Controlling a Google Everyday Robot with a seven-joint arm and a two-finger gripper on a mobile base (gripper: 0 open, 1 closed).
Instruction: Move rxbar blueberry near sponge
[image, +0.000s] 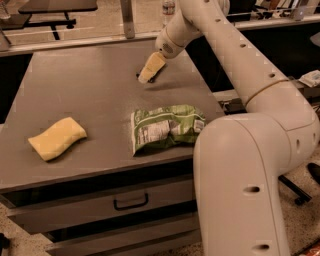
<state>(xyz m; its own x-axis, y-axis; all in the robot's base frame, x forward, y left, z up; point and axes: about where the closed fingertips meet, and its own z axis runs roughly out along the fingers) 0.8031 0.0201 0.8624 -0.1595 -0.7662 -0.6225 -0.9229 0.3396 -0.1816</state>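
**Gripper (146, 75) coming down over the rxbar blueberry, upper centre of the table**

From my seat the robot arm (250, 100) fills the right side of the frame. It rises from a bulky white base at lower right and reaches up and leftward to the far part of the table (80, 100). The grey tabletop spans the left and centre, with a drawer handle (131, 202) on its front below.

On the near right of the table, just beside the arm's base, a green-and-white snack bag (167, 127) lies flat and crumpled. The sponge (56, 138), pale yellow with wavy edges, lies at the near left. Its long side runs from lower left to upper right.

The gripper slants down from the wrist toward the lower left, and its cream tip is a little above the tabletop in the upper centre. I cannot tell whether it is open or closed.

The rxbar blueberry (157, 76) lies directly under that tip and is almost wholly covered. I see only dark slivers at either side of the tip. They hint at a long axis running roughly left to right, but I cannot read which way the bar points. The bar is well apart from the sponge, up and to its right, with bare tabletop between them.
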